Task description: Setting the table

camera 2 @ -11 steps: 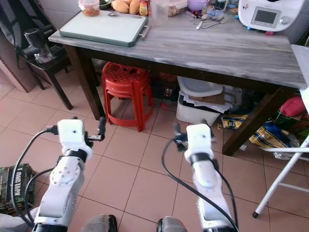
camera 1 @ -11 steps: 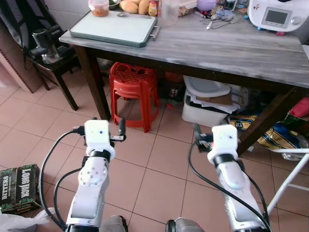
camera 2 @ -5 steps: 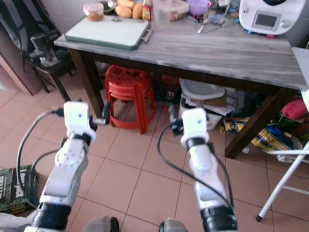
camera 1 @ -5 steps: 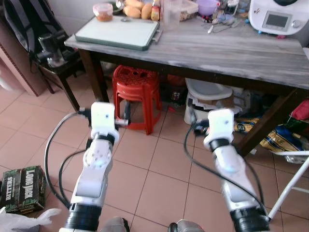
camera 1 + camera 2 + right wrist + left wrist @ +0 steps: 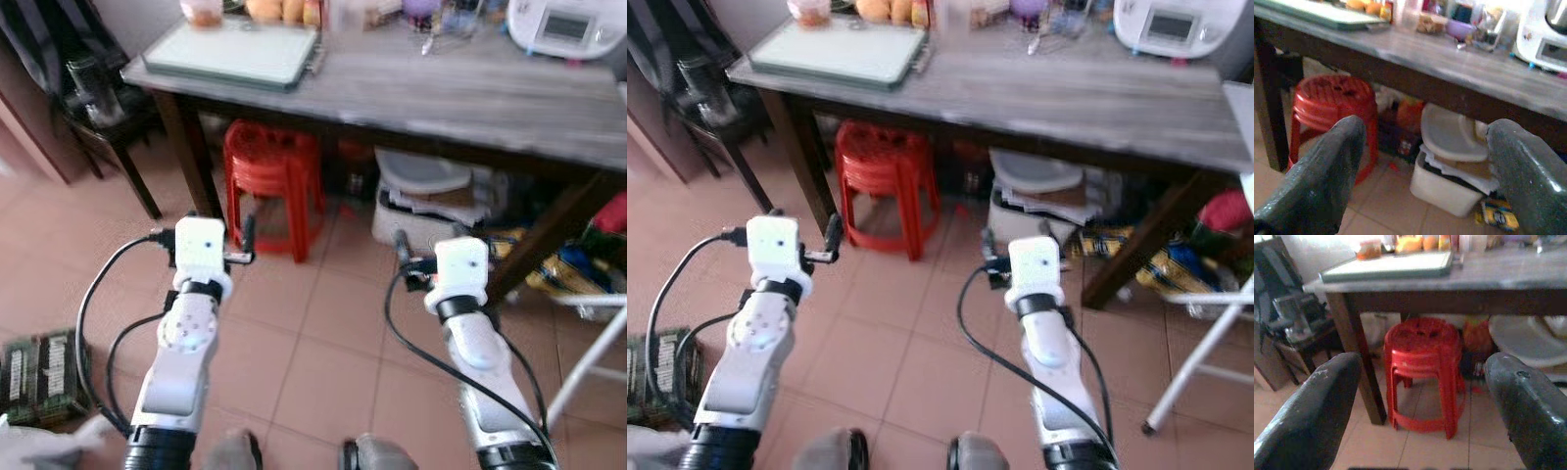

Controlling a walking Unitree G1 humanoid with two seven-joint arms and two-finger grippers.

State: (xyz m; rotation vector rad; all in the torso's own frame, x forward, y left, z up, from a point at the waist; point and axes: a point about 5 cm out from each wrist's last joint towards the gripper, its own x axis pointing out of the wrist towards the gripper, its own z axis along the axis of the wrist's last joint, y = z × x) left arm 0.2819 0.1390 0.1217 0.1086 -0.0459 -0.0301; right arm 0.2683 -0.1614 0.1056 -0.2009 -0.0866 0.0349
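Nearest the robot, the left claw and right claw are raised over the tiled floor, both with fingers spread wide and nothing between them. Beyond them, a red stool and a white bin sit under the bench. Farther back lie the table things — a tray and utensils beside a white appliance. The risk, as it appears: the head views are blurred, so a reach made in this state could clip the bench edge.

Both arms raised forward short of the table; left gripper and right gripper fingers spread apart, empty.
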